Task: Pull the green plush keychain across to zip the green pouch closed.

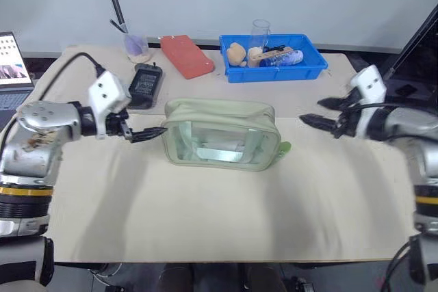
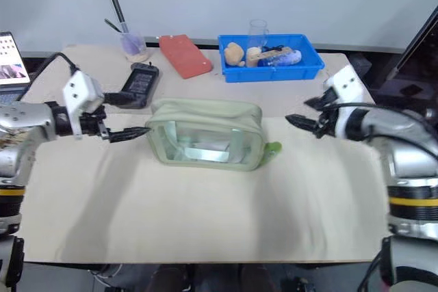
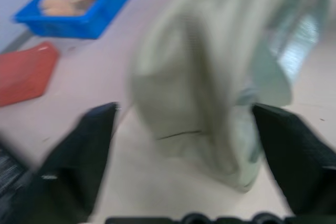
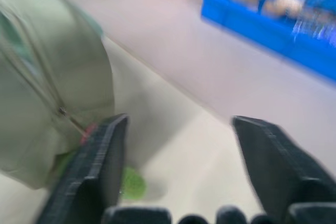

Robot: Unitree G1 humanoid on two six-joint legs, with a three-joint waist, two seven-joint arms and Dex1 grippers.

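**Pouch zipped, both end effectors free**

Pale sage-green boxy soft pouch [image 1: 220, 135] with clear plastic window, mid-surface [image 1: 205, 217]. Fuzzy lime-green plush keychain [image 1: 285, 147] peeking out at its right end (mostly hidden behind the corner). Left end effector [image 1: 156, 132] spread wide, empty, just beside pouch; right end effector [image 1: 316, 113] likewise agape, well apart.

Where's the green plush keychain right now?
In the head views, the green plush keychain lies on the table at the green pouch's right end, between the pouch and the right gripper.
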